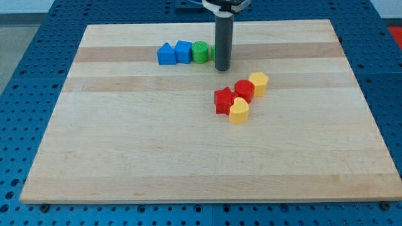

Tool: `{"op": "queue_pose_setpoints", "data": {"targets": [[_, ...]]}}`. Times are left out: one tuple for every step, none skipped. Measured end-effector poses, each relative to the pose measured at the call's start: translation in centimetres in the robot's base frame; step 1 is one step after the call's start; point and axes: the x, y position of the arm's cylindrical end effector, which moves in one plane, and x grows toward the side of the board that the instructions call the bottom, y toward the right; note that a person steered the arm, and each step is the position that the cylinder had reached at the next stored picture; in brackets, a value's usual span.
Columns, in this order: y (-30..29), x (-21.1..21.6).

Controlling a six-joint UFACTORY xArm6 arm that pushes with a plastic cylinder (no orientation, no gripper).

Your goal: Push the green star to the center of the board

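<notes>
Since the green star (213, 54) sat at the desk's (188, 157) far edge, only a green sliver showing behind the rod beside the green round block (200, 52), the tip (223, 68), a bare rod with no fingers to clench or release, probably needed to circle behind the star and push it nearward.

blue blocks (174, 53) left of rod, red-yellow cluster (242, 97) below, green partly hidden
</notes>
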Motion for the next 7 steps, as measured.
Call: {"op": "queue_pose_setpoints", "data": {"targets": [[0.0,0.0],[0.0,0.8],[-0.3,2.9],[-1.5,3.2],[-2.5,3.2],[-2.5,3.2],[-2.5,3.2]]}}
